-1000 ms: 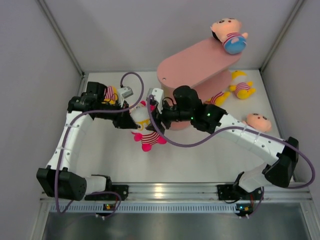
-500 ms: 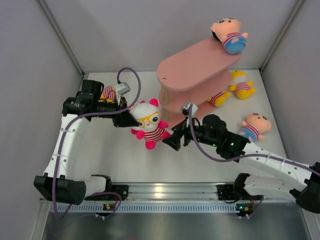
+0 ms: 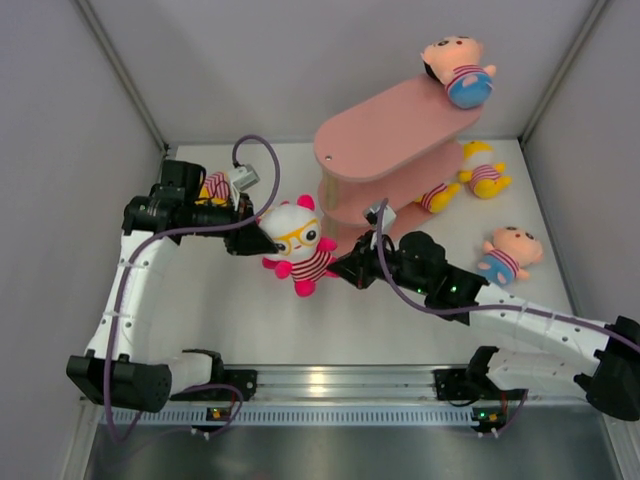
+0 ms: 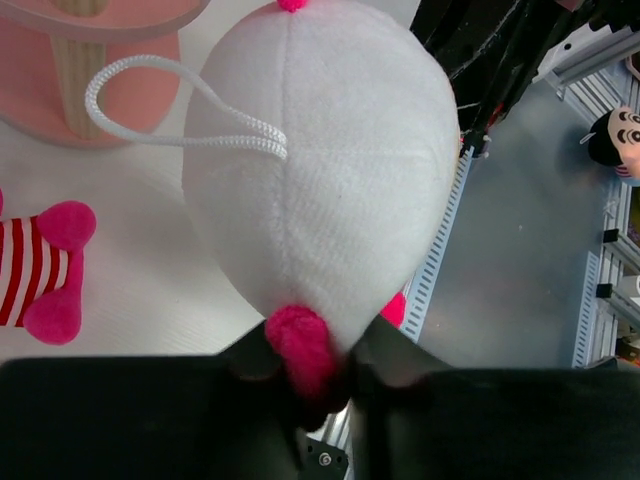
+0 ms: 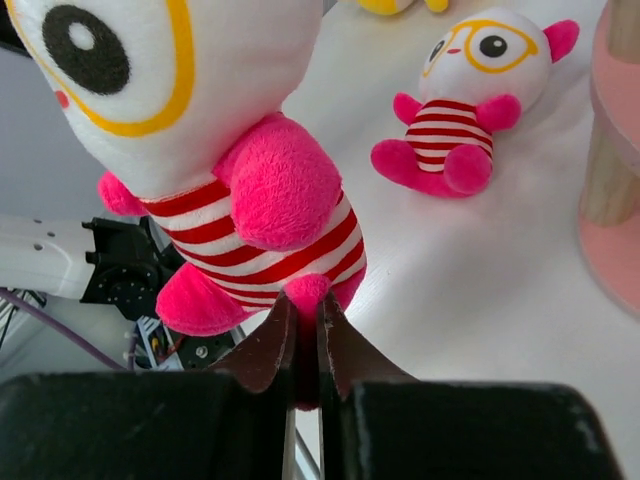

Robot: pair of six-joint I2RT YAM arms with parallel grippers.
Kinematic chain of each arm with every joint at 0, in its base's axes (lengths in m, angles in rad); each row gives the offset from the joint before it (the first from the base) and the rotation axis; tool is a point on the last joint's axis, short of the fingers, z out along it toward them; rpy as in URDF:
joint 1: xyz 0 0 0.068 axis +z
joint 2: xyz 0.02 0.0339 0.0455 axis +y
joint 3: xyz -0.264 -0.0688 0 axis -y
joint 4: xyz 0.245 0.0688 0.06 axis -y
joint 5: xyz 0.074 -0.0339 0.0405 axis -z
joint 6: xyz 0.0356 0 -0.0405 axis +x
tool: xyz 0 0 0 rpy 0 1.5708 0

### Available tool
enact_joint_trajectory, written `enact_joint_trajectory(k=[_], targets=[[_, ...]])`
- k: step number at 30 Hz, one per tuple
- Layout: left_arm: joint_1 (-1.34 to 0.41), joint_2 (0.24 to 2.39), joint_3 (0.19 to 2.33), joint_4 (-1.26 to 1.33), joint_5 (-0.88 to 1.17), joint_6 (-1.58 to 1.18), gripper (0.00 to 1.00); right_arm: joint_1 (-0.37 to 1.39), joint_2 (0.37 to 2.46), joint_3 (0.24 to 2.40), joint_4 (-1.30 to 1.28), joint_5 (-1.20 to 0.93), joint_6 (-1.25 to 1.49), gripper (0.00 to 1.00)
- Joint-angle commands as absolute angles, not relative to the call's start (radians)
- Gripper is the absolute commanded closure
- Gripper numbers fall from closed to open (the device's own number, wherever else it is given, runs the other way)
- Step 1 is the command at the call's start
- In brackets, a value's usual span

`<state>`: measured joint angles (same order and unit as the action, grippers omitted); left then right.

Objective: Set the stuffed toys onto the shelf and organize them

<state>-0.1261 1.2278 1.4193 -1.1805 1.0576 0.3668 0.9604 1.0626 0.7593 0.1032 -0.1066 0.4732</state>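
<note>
A hot pink stuffed toy [image 3: 297,244] with a white goggle face and striped shirt hangs between both arms, left of the pink shelf [image 3: 400,125]. My right gripper [image 5: 306,320] is shut on a pink limb under its striped body [image 5: 270,240]. My left gripper [image 4: 318,360] is at the back of its white head [image 4: 320,160]; its jaws stand slightly apart, with a pink ear loose between them. A second pink toy [image 5: 470,105] lies on the table by the shelf post. A peach-headed toy [image 3: 458,68] sits on the top tier.
Yellow striped toys lie right of the shelf [image 3: 483,176] and at its lower tier [image 3: 435,196]. Another peach-headed toy [image 3: 510,250] lies at the right. A striped toy [image 3: 218,186] is behind my left arm. Grey walls close in both sides.
My right arm swung out from the shelf, came in low toward the pink toy and closed on its limb. My left jaws have parted around the ear.
</note>
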Motion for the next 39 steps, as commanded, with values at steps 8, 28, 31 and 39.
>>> enact_joint_trajectory(k=[8,28,31,39], targets=[[-0.129,1.198,1.462,-1.174,0.881,0.33,0.07,0.919,0.867,0.793,-0.2,-0.006,0.531,1.0],[-0.129,1.203,1.453,-1.174,0.781,0.318,0.04,0.437,0.911,1.023,-0.445,-0.273,0.439,1.0],[-0.129,1.201,1.454,-1.175,0.767,0.319,0.04,0.387,1.011,1.07,-0.364,-0.324,0.41,1.0],[-0.129,1.19,1.434,-1.173,0.761,0.327,0.04,0.357,1.182,1.135,-0.218,-0.314,0.331,1.0]])
